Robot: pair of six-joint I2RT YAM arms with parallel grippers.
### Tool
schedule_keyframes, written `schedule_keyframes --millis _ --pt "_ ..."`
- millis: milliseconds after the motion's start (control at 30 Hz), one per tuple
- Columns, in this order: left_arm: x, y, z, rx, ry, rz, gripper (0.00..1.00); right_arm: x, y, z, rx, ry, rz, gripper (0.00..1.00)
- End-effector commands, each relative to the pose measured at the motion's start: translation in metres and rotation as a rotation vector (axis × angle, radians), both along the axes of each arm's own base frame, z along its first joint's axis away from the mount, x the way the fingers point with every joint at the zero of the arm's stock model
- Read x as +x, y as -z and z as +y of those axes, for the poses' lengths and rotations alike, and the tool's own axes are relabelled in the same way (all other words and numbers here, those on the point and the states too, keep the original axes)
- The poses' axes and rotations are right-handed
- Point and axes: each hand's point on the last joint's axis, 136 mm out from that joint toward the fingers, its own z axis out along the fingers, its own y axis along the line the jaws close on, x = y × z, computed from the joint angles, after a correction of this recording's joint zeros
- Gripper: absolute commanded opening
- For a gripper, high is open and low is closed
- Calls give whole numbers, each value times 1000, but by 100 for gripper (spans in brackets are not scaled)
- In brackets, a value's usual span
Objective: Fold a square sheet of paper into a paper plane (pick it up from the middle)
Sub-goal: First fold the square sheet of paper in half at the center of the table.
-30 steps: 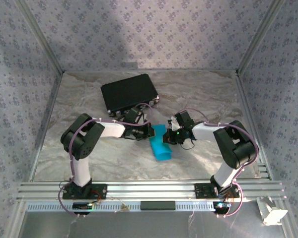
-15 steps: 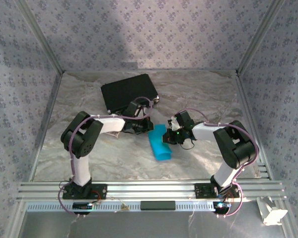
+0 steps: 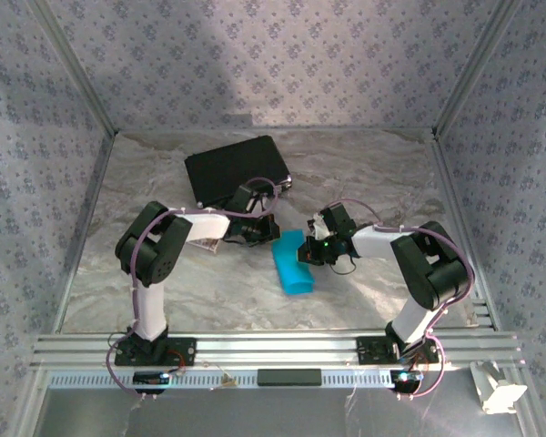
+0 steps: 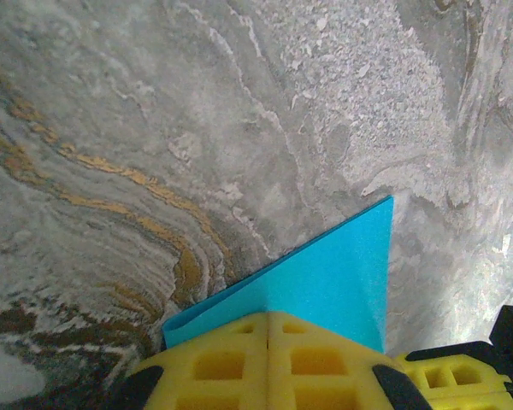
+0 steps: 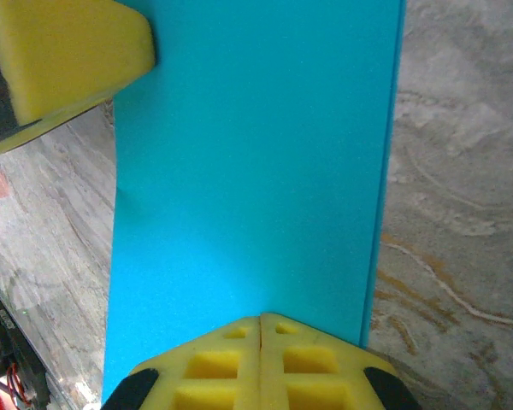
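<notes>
Entry: folded cyan sheet of paper (image 3: 293, 266), flat on worktop (image 3: 373, 177) just in front of black case (image 3: 235, 168); left gripper (image 4: 268, 320) and right gripper (image 5: 261, 320), jaws pressed together, tips on its case-side end; recommended handling: press crease firmly, sheet unshifted.

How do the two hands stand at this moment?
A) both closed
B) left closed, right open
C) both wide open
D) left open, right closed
A: in the wrist views the left hand and the right hand each have their yellow jaws pressed together with no gap, tips at the blue paper.
</notes>
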Motion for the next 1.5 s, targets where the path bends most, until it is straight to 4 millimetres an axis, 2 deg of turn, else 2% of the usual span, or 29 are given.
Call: schedule_keyframes --millis 0,100,333,600,767,933,1033,1133,1300,1467 --pt "8 -23 -6 -29 24 -40 0 -24 37 -28 -146 36 117 0" --pt "10 -21 -10 -42 34 -21 0 -22 37 -28 -143 40 115 0" --pt "4 15 2 7 23 53 0 -21 37 -27 -139 48 113 0" --pt "15 25 13 64 18 5 0 -23 37 -28 -141 50 115 0" --pt "25 8 12 57 26 -56 1 -25 38 -29 -143 54 119 0" --pt "31 -34 5 13 -24 -64 3 -23 36 -27 -130 62 113 0" --pt "24 -53 2 2 -38 -90 7 -21 35 -26 -128 68 113 0" --pt "10 -57 -3 -8 -25 -82 7 -21 35 -25 -123 67 114 0" --pt "-17 -47 -13 -51 13 -29 7 -22 35 -25 -125 68 113 0" --pt "-39 -26 -17 -58 35 33 5 -23 36 -28 -136 71 120 0"
